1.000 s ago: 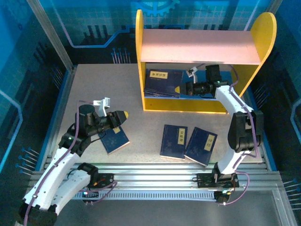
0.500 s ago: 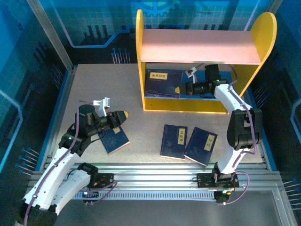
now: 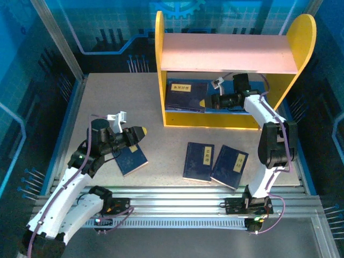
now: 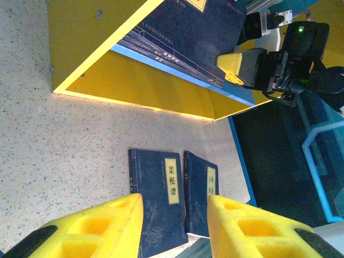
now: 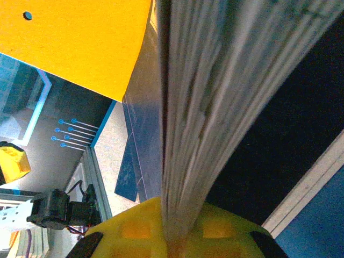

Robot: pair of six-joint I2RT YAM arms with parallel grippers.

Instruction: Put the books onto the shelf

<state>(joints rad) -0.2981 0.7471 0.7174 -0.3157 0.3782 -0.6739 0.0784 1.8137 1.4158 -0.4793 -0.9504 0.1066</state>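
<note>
The shelf (image 3: pixel 228 52) stands at the back, with yellow sides, a pink top board and a blue lower board. Navy books (image 3: pixel 185 94) lie on its lower board. My right gripper (image 3: pixel 208 101) reaches into that lower tier, shut on a book (image 5: pixel 215 107) whose page edges run up from between its fingers. One book (image 3: pixel 131 158) lies on the table at the left, partly under my left gripper (image 3: pixel 141 132). That gripper (image 4: pixel 174 217) is open, with nothing between its fingers. Two more books (image 3: pixel 198 161) (image 3: pixel 230 166) lie side by side in the middle of the table.
The speckled table (image 3: pixel 107 102) is ringed by a blue rim and glass walls. A ribbed metal rail (image 3: pixel 188 196) runs along the near edge by the arm bases. The shelf's yellow front lip (image 3: pixel 209 119) sits below the lower board.
The right wrist has edged slightly farther in under the shelf's top board, still holding its book. The left arm has not moved.
</note>
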